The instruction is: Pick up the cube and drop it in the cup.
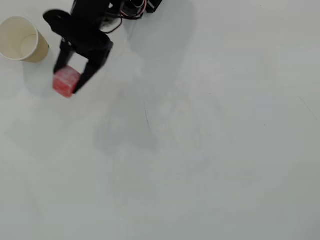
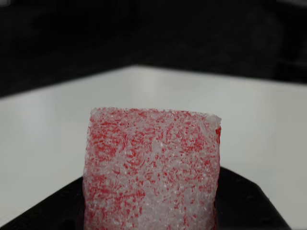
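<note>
Now gripper [image 1: 67, 86] clasps cube [image 1: 66, 81] — beside cup [image 1: 22, 39].

A matte black arm [image 1: 90, 20] with red and black cables [image 1: 131, 11] near its base.

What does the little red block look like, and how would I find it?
Look at the top left of the white table in the overhead view, where a tan paper cup stands. Just right of it and lower, the black gripper straddles the cube. It is the only red thing there, speckled whitish and smaller than the cup's mouth.
</note>
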`<state>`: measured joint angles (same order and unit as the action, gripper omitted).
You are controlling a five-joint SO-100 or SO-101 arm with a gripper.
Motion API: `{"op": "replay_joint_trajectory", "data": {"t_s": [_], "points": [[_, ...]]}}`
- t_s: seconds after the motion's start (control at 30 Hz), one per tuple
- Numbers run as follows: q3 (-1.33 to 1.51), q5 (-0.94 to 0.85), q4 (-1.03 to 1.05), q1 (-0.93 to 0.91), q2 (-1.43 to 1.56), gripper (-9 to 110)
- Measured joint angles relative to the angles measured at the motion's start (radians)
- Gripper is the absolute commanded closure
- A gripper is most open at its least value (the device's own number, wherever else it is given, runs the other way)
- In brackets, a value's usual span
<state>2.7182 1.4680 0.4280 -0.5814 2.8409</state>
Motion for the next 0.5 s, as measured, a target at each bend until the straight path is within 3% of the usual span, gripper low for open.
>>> {"op": "replay_joint_trajectory", "data": {"t_s": [0.5], "points": [[0.014,-0.008,0.000,-0.345,0.098,97]]}}
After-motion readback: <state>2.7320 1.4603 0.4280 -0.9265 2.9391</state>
